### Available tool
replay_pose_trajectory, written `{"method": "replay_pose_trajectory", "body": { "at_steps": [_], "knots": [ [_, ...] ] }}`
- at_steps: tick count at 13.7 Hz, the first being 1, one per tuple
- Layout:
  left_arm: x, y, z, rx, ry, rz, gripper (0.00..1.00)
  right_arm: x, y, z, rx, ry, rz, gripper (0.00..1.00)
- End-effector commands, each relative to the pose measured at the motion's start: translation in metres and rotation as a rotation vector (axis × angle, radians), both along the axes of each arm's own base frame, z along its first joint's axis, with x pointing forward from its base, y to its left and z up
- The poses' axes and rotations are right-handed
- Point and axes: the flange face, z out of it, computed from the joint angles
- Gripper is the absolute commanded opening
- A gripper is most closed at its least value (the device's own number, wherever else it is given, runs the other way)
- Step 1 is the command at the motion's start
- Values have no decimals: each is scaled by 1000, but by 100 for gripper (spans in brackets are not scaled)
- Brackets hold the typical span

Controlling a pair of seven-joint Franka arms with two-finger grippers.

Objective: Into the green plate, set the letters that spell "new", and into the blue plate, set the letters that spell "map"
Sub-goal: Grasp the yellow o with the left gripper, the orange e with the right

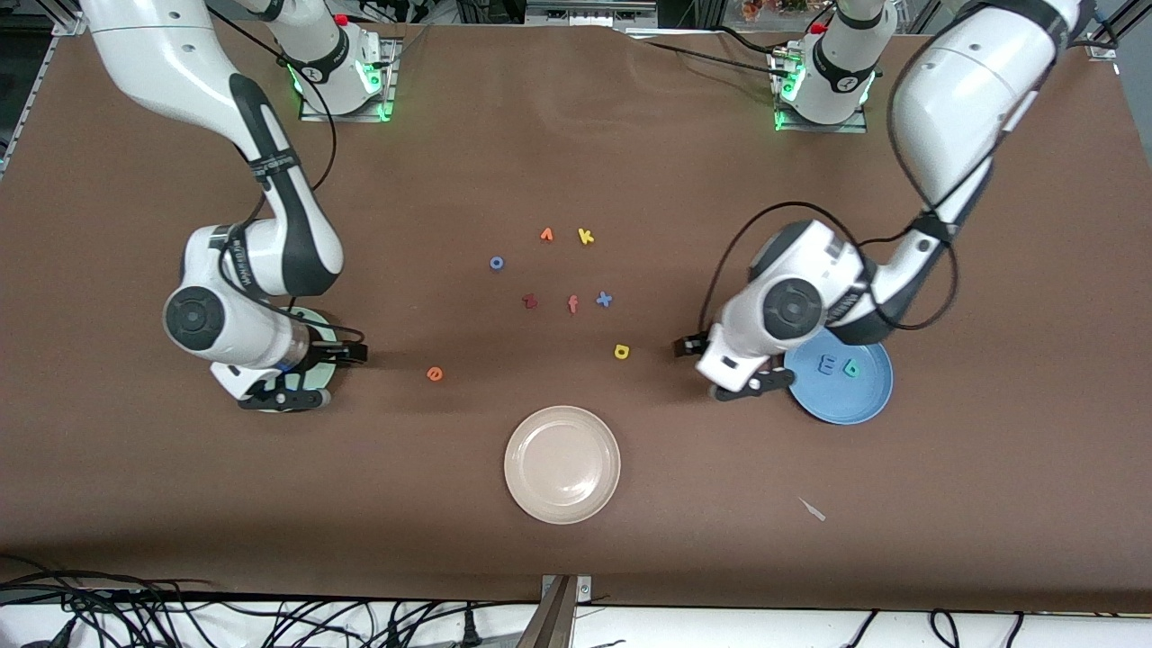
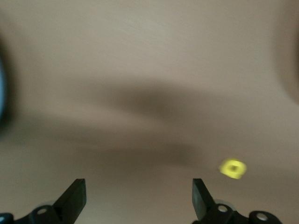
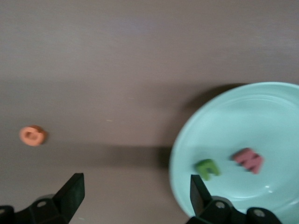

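The right gripper (image 1: pixel 301 376) is held over the rim of the green plate (image 1: pixel 317 317) at the right arm's end of the table, with its jaws apart and nothing between them. In the right wrist view the green n (image 3: pixel 208 168) and the pink w (image 3: pixel 249 160) are seen lying in the green plate, just beside each other, while the orange e (image 3: pixel 33 136) is seen on the bare table, well apart from the plate. In the front view the orange e (image 1: pixel 435 373) lies between the green plate and the white plate (image 1: pixel 562 463), farther from the camera than the white plate.

The left gripper (image 1: pixel 751 378) is held over the table just beside the blue plate (image 1: pixel 841 378), at the left arm's end of the table, with its jaws apart and empty. The blue m (image 1: pixel 825 364) and the teal p (image 1: pixel 850 366) are seen lying in the blue plate, side by side. The yellow a (image 1: pixel 622 351) is on the table between the left gripper and the orange e, and it shows blurred in the left wrist view.

Farther from the camera a loose group of letters is spread at mid-table: a red z (image 1: pixel 530 301), a pink f (image 1: pixel 573 305), a blue x (image 1: pixel 604 299), a blue o (image 1: pixel 496 263), an orange letter (image 1: pixel 546 235) and a yellow k (image 1: pixel 586 237).
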Motion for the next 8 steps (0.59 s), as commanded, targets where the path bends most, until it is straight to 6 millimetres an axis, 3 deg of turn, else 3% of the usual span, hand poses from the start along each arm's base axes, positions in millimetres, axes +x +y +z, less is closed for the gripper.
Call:
{"method": "replay_pose_trajectory", "body": {
  "at_steps": [1,3,6,8],
  "knots": [
    [-14,-39,-17,9,-17,67,100,8,38,-12,-5,-5,-40,100],
    [-25,-70,-29,37,-40,163,100,8,61,-20,-9,-26,-88,100],
    [-43,-105,-65,60,-110,282,100,3,92,-37,9,-64,-161,100],
    [-48,-113,-76,73,-128,299,88,2,109,-47,25,-76,-197,100]
  ]
}}
